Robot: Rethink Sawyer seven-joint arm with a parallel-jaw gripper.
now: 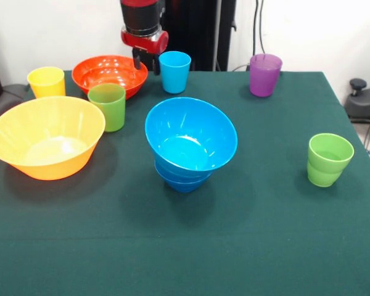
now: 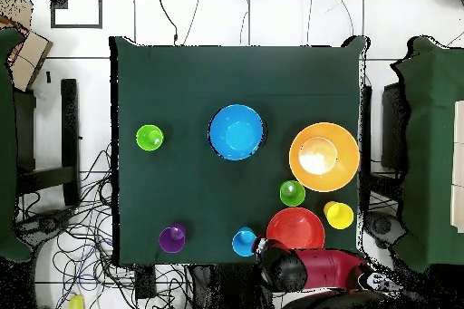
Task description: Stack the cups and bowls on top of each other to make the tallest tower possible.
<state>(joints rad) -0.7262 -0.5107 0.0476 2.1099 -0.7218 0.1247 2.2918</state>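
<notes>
gripper (image 1: pixel 147 60) above orange-red bowl (image 1: pixel 109 73) far rim | light blue cup (image 1: pixel 174 71) just beside | fingers: open

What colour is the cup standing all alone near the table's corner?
Green. That lone cup shows best in the front view, far from the bowls.

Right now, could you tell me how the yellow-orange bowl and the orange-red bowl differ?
The yellow-orange bowl is the wider and deeper of the two; the orange-red bowl is smaller and shallower. The yellow-orange bowl sits nearer the front camera, at the table's edge, while the orange-red bowl lies farther back, close beside the gripper. A green cup stands between them. Both are glossy, flared, upright, empty and not yet stacked.
</notes>
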